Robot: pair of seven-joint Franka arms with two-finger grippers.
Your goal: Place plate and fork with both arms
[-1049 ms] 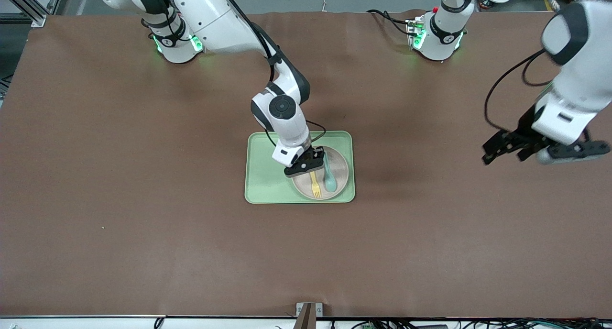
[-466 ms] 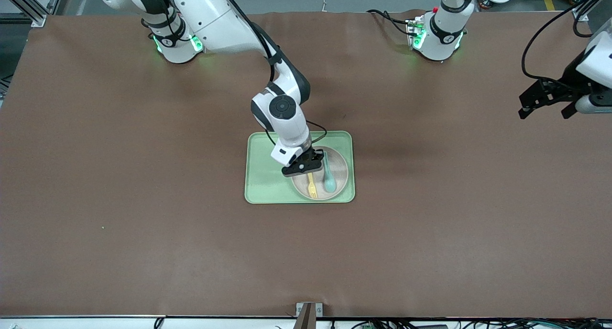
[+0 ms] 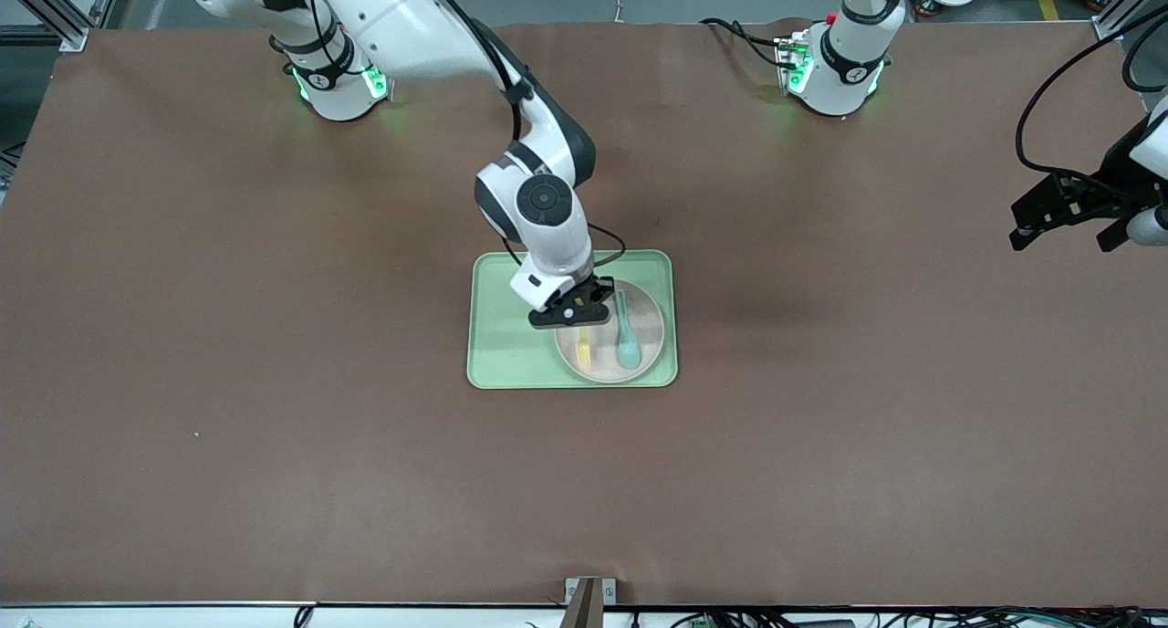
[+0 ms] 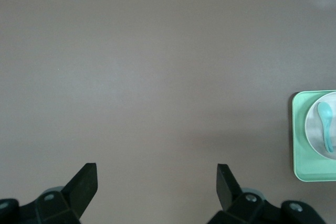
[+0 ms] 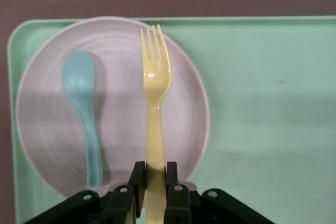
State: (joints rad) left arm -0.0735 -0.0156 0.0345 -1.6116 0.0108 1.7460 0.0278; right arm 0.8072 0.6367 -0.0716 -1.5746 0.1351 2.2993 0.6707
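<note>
Jaws of the right gripper (image 5: 152, 182) pinch the fork (image 5: 154, 103) over the plate (image 3: 639, 359) to lift it away, while the left gripper (image 4: 157, 187) waits wide open, holding nothing, over the bare bench (image 3: 274, 427).

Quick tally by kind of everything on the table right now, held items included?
Tray: 1
Plate: 1
Fork, in the right gripper: 1
Spoon: 1
Total: 4
</note>
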